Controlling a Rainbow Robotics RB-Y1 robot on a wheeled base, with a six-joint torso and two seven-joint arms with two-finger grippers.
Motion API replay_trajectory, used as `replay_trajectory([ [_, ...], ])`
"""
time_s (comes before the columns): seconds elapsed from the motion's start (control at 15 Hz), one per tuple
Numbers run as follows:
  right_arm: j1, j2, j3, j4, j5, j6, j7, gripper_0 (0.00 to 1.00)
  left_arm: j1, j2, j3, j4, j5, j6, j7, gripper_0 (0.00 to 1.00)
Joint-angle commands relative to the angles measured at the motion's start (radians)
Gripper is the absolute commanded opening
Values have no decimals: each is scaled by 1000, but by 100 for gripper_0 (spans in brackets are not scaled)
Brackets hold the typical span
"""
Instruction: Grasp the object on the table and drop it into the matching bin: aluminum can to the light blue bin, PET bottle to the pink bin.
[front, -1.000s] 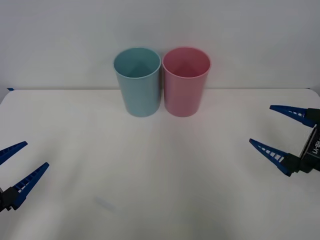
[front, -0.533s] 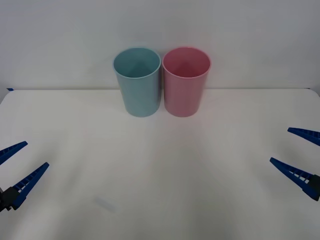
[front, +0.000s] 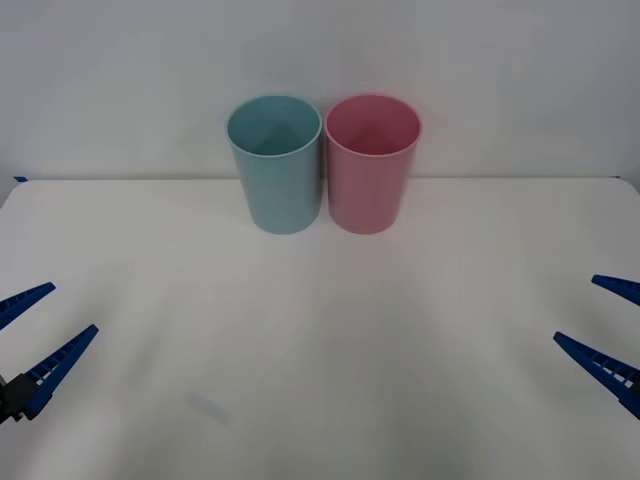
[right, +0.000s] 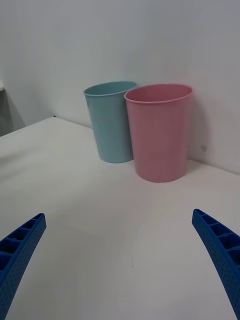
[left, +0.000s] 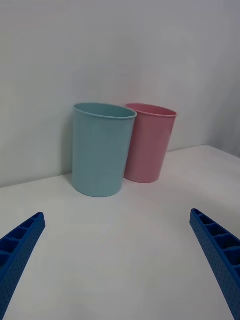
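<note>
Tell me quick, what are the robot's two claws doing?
Left end effector: open, holding nothing, raised at the table's left edge.
Right end effector: open, holding nothing, at the table's right edge.

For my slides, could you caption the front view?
Light blue bin and pink bin upright on table; both grippers open.

lab bench, white table, blank wall
</note>
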Motion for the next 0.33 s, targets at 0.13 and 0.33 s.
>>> replay_trajectory([
  [0.13,0,21,5,2,-1,0,-1,100,0,0,0,0,0,0,0,100],
  [0.33,0,21,5,2,-1,0,-1,100,0,0,0,0,0,0,0,100],
])
